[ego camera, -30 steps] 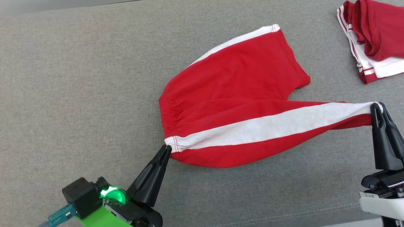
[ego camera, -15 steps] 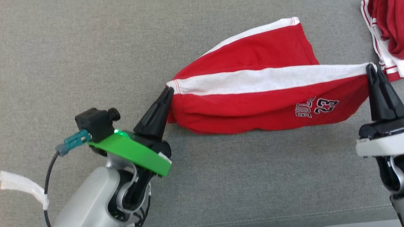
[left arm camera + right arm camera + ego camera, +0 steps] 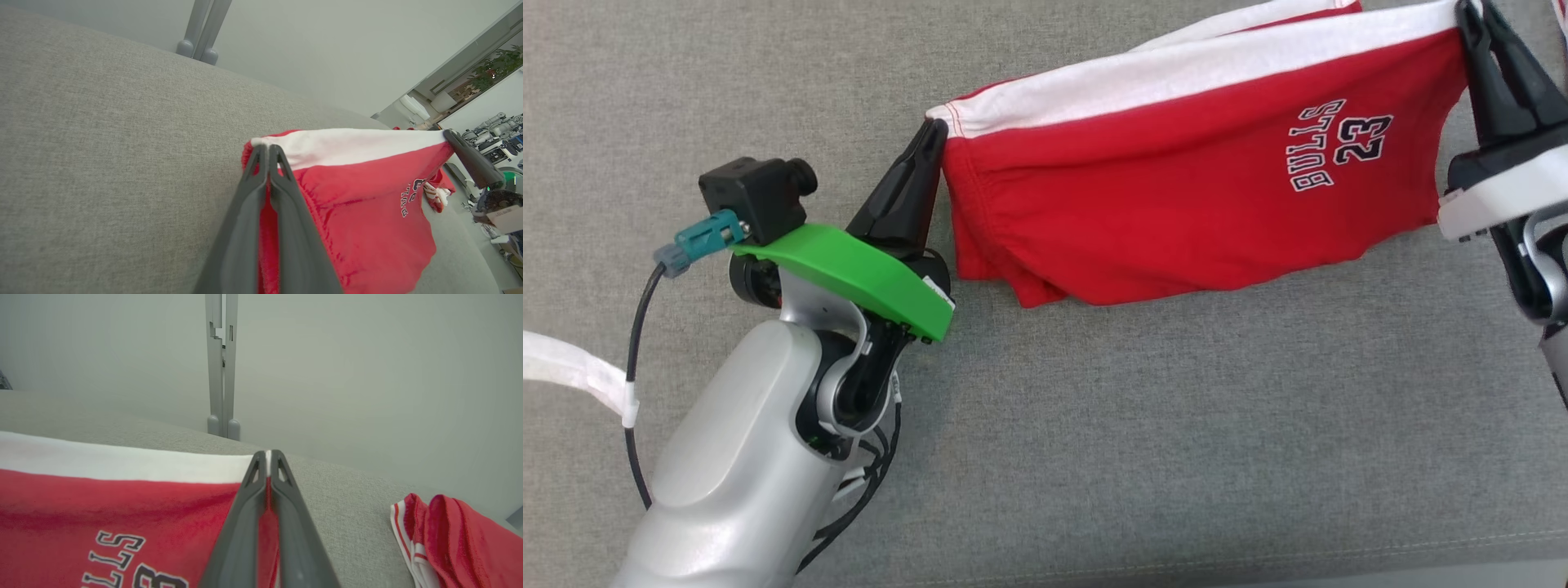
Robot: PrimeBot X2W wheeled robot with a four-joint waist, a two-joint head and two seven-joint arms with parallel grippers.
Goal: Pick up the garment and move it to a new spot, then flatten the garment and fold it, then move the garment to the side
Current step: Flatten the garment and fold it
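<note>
Against the picture one second back, the shorts [image 3: 1176, 196] are still held up between the two grippers: the held edge is brought lower and carried over the far leg, and the far leg that lay flat is now gathered behind the front panel. The whole head view is shifted too, so part of that change is camera motion. A print [image 3: 1339, 143] reading BULLS 23, hidden one second back, is now seen near the right end, turned sideways. The left gripper [image 3: 934, 126] is pinched shut on the waistband corner at the white stripe [image 3: 1176, 77]; the right gripper [image 3: 1468, 8] is pinched shut on the leg hem at the stripe's other end. The long axis of the shorts is run left to right across the head view, rising a little toward the right, with the waistband at the left and the hem at the right. The stripe is kept along the top edge and the red cloth is hung below it. Whether the lower edge touches the cushion cannot be told. A second red and white garment [image 3: 449, 539] is seen lying on the cushion to the right.
</note>
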